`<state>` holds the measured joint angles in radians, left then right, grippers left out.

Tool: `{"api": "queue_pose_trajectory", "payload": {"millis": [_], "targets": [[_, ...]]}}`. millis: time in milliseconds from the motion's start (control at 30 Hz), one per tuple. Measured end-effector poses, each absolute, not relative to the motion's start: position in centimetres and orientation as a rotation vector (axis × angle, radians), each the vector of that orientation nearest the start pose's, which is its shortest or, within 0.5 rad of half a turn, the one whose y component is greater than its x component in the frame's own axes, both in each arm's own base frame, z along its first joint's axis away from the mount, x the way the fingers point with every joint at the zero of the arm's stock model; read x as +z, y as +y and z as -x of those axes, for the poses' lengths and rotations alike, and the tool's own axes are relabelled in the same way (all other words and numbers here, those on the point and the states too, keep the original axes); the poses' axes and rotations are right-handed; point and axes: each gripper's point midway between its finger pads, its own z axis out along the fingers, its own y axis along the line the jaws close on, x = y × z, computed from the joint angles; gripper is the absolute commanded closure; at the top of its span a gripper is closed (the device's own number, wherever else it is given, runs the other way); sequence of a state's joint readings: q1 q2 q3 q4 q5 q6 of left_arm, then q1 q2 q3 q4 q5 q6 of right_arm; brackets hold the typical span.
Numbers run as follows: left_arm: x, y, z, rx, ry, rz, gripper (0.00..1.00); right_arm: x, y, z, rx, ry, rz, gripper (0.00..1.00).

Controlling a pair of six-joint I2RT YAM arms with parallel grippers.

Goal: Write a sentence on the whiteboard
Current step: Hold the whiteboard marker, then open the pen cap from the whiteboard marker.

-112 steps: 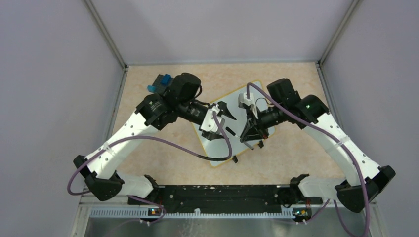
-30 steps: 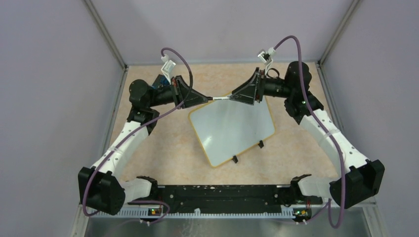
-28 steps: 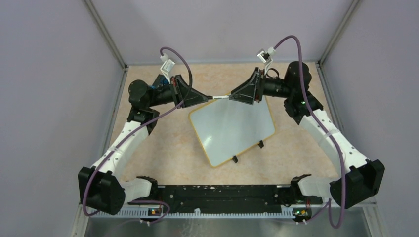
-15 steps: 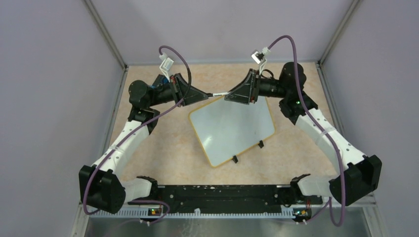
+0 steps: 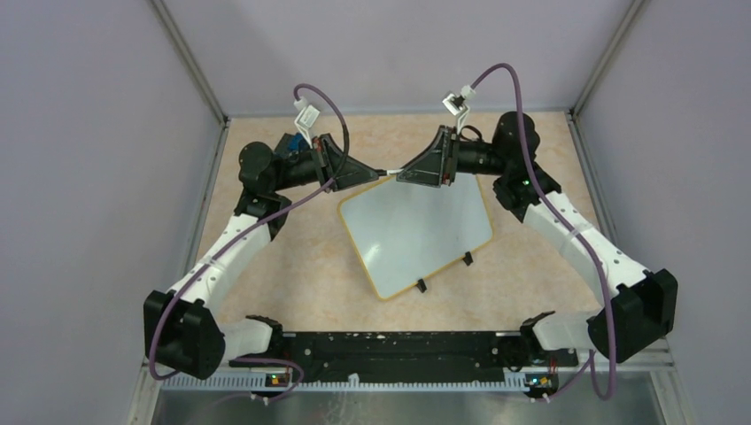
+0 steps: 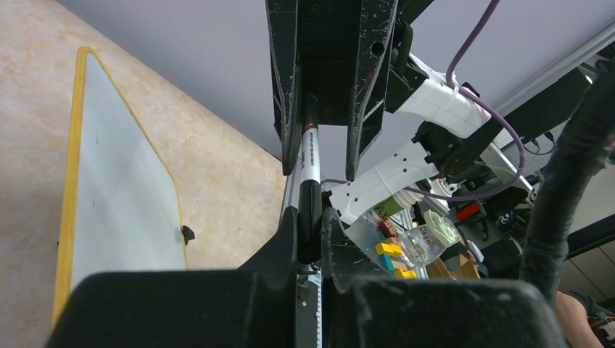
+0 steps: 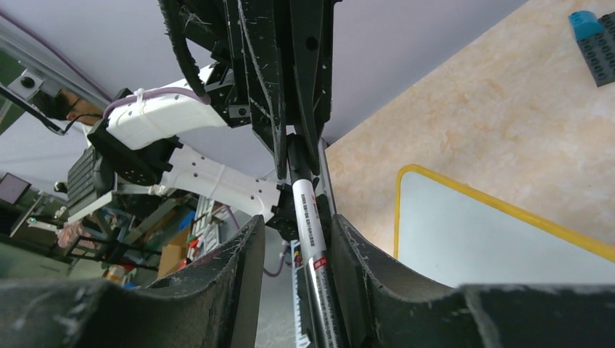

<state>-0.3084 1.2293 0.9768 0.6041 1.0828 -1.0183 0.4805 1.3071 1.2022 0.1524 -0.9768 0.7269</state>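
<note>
Nearest, on the beige marbled tabletop [image 5: 292, 266], the large white rectangular whiteboard with a thin yellow rim [image 5: 416, 230] is seen lying flat and turned askew. It is placed below both grippers and mostly on their near side, with two small black clip feet [image 5: 422, 286] set along its near edge. The board's far edge is found almost directly beneath the tools. Above that edge the left gripper [image 5: 376, 173] and the right gripper [image 5: 400, 173] are held tip to tip, clear of the board. A slim white-barrelled marker with black ends [image 6: 310, 156] is spanned level between them. One black end of the marker is clamped between the left gripper's fingers, which are closed tight on it. The white printed barrel is passed between the right gripper's fingers. A slit of background is seen beside the barrel there, so those jaws are not yet pressed on it. Farther off, behind the left gripper's wrist, a small dark square plate [image 7: 605, 61] carrying blue blocks [image 7: 584, 20] is seen on the table's far left.
</note>
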Motion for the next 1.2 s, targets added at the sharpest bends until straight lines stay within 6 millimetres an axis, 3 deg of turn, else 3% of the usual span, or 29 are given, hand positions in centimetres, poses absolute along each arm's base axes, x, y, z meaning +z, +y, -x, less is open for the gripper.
{"api": "queue_pose_trajectory", "payload": {"millis": [133,400,900,1100,1200], "targets": [[38.0,-25.9,-24.2,-1.710,1.560,-0.581,1.00,37.9,30.7,-23.8,1.647,1.681,0.675,0.68],[37.9,-26.0,-24.1,-1.710,1.558,-0.593,1.00,38.0,30.7,-24.0,1.650,1.680,0.666,1.00],[37.7,-25.1,-24.5,-1.702,1.567,-0.578,1.00,37.6,30.0,-24.6,1.648,1.701,0.642,1.00],[37.4,-19.9,-27.8,-1.583,1.574,-0.395,1.00,38.2,24.4,-29.0,1.541,1.694,0.456,1.00],[37.1,-18.6,-28.3,-1.548,1.598,-0.370,1.00,38.1,23.6,-28.9,1.522,1.700,0.458,1.00]]}}
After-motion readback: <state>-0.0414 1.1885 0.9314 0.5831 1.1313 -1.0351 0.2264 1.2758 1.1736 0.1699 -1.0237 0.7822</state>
